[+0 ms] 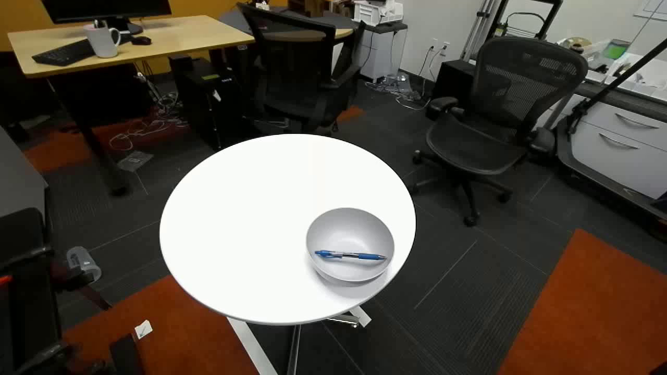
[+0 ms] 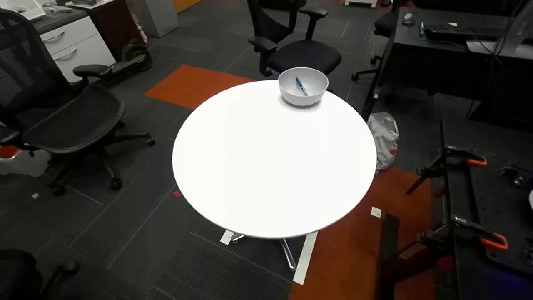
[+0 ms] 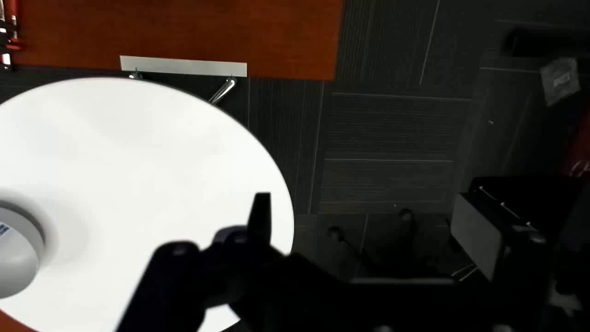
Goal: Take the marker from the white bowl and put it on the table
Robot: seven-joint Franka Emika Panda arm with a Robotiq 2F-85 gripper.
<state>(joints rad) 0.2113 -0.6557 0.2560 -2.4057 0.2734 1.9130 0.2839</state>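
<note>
The marker, a blue pen with a clear middle [image 1: 341, 254], lies inside the white bowl [image 1: 348, 226], leaning against its inner wall. In an exterior view the marker [image 2: 300, 86] also rests in the bowl [image 2: 299, 98]. The bowl stands near the edge of the round white table [image 1: 245, 219], which also shows in an exterior view [image 2: 270, 166]. In the wrist view the bowl [image 3: 20, 265] is cut by the left edge, with only a bit of the marker [image 3: 3, 229] showing. My gripper [image 3: 401, 198] is open with nothing seen between its fingers; its right finger blends into the dark. It is outside both exterior views.
Black office chairs [image 1: 500, 104] [image 2: 302, 56] stand around the table. A light-wood desk [image 1: 193, 34] with a mug [image 1: 104, 41] is behind. A black bench with orange-tipped clamps [image 2: 479, 237] stands beside the table. A plastic bag [image 2: 383, 135] is on the floor.
</note>
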